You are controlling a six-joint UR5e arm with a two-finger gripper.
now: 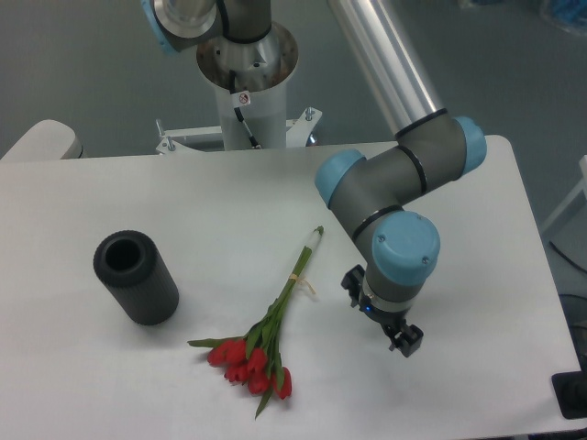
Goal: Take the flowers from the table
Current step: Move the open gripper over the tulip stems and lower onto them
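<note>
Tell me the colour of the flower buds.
Red buds, seen in the fixed camera view.

- No words, brands or numbers are legible anywhere.
- One small round red-and-white prohibition-style sticker sits on the white mounting column, upper middle of the frame; its symbol is too small to make out.

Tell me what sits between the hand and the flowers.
Nothing: in the fixed camera view only bare white table separates the hand from the flowers. The black cylinder stands on the flowers' far side.
</note>
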